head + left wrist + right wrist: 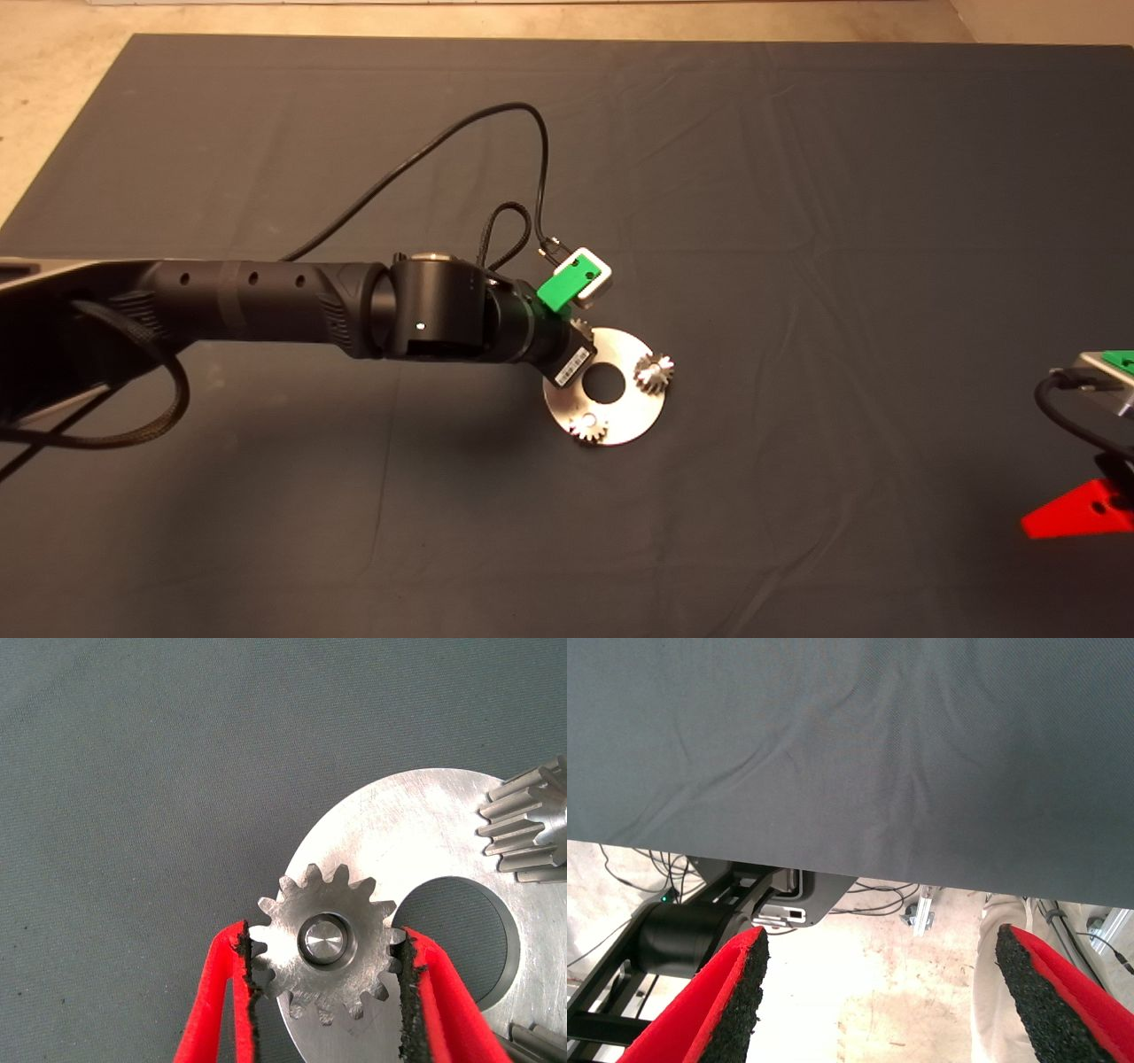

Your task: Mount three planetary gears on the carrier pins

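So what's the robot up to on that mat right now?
It's fitting small gears onto a round metal disc. The left end effector has its fingers on either side of the third gear, which sits over a pin at the disc's edge. Two other gears are already on the disc. The right end effector waits open at the mat's right edge.

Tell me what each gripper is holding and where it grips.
The left gripper holds a planetary gear by opposite sides of its toothed rim, seated over a carrier pin. The right gripper, parked, holds nothing.
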`<state>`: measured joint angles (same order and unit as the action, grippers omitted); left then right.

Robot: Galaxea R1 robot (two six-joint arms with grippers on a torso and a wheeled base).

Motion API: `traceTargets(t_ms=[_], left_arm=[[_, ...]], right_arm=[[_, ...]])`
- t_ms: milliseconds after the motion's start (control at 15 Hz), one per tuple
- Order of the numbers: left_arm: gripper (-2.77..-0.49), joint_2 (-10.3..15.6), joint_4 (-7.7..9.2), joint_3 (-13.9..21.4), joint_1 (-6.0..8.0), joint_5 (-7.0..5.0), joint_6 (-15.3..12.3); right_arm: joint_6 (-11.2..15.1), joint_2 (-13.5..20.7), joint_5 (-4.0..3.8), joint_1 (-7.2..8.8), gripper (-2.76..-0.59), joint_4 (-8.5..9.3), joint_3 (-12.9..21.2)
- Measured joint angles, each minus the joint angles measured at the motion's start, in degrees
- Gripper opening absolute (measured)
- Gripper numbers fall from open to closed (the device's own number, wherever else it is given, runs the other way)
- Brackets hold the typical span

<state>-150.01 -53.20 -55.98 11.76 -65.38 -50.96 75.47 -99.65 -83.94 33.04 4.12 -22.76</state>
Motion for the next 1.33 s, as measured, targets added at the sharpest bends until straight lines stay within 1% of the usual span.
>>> traceTargets(t_ms=[67, 133, 333, 467, 533, 600, 733, 1067, 1133, 1267, 1333], left_arm=[[-2.55, 0.00, 0.00, 0.00, 0.00, 0.00, 0.00], [-2.46, 0.00, 0.01, 0.00, -0.01, 0.00, 0.00], [-2.46, 0.00, 0.01, 0.00, 0.00, -0.02, 0.00], [-2.34, 0.00, 0.04, 0.00, 0.00, -0.02, 0.00], [-2.34, 0.00, 0.04, 0.00, 0.00, -0.02, 0.00], [-2.27, 0.00, 0.04, 0.00, 0.00, 0.00, 0.00], [-2.23, 0.01, 0.04, 0.02, 0.02, 0.00, 0.00], [-1.90, 0.01, 0.01, 0.26, 0.02, 0.00, -0.17], [-1.83, 0.04, 0.04, 0.57, 0.02, 0.00, -0.18], [-1.79, 0.41, 0.04, 1.40, 0.02, -0.02, -0.23], [-1.70, 0.86, 0.04, 2.28, 0.05, -0.05, -0.32]], right_arm=[[-0.01, 0.00, -0.02, 0.00, -1.47, -0.01, 0.00], [-0.01, 0.00, -0.02, 0.00, -1.47, -0.01, 0.00], [-0.01, 0.00, -0.02, 0.00, -1.47, -0.01, 0.00], [-0.01, 0.00, -0.02, 0.00, -1.47, -0.01, 0.00], [-0.01, 0.04, -0.01, 0.00, -1.47, -0.01, 0.00], [-0.01, 0.22, -0.04, 0.00, -1.47, -0.01, 0.00], [-0.01, 0.56, -0.02, 0.01, -1.47, -0.01, 0.00], [-0.01, 1.24, 0.03, 0.01, -1.47, 0.06, 0.07], [-0.01, 1.28, -0.02, 0.01, -1.47, 0.06, 0.07], [-0.11, 1.27, -0.02, 0.01, -1.47, 0.06, 0.07], [-0.22, 1.27, -0.02, 0.04, -1.47, 0.06, 0.07]])
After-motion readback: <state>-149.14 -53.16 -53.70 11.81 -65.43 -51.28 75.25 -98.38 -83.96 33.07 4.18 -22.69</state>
